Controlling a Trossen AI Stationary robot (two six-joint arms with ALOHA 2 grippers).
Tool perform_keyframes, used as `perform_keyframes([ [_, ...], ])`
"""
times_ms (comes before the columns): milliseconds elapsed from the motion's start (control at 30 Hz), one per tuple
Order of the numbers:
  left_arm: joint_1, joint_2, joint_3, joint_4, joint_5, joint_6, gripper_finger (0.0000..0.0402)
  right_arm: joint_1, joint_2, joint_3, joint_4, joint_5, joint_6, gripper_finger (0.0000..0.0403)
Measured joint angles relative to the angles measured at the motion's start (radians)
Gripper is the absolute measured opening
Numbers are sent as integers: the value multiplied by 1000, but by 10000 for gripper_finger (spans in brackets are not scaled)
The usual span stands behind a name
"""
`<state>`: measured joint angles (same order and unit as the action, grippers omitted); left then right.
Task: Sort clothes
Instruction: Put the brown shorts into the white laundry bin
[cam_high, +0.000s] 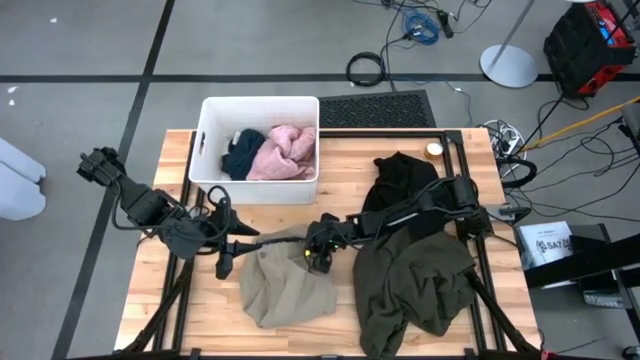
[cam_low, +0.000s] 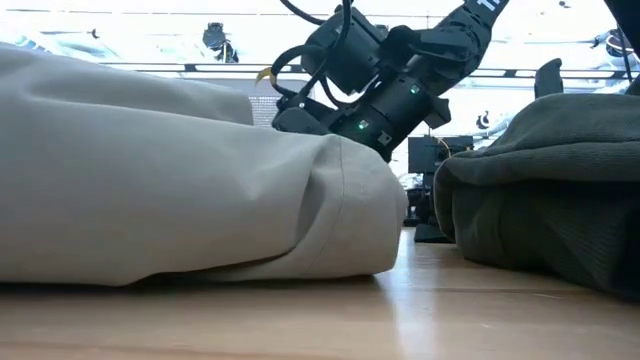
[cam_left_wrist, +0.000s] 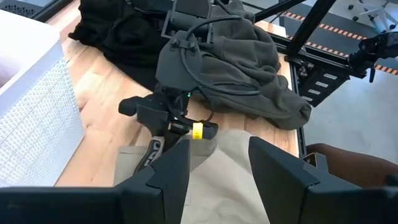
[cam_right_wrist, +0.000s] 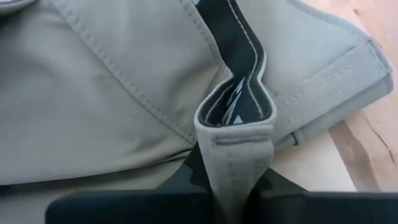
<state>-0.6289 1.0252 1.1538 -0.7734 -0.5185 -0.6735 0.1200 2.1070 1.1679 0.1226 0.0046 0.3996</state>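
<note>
tan khaki garment lies under right gripper, whose fingers pinch its top edge.

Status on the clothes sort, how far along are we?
Done: the navy garment and pink garment lie in the white bin. In hand: the right gripper is shut on a belt loop of the khaki garment, seen pinched in the right wrist view; the left gripper hovers open at that garment's edge. Left: the olive garment and black garment lie on the table.
</note>
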Motion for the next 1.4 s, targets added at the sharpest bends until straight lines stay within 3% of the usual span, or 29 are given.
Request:
perform_keyframes([
  [333, 0, 10, 0, -5, -15, 8, 173, 36, -243, -5, -33, 14, -81, 4],
  [733, 0, 82, 0, -22, -22, 8, 173, 123, -541, -5, -37, 175, -211, 4],
  [933, -2, 86, 0, -22, -36, 9, 173, 125, -685, -4, -30, 187, -272, 4],
  [1233, -3, 96, -4, -25, -51, 8, 173, 66, -892, -1, 191, 179, -411, 3],
  [1400, -6, 113, -89, 55, -90, 9, 173, 3, -944, 44, 252, 162, -466, 3],
])
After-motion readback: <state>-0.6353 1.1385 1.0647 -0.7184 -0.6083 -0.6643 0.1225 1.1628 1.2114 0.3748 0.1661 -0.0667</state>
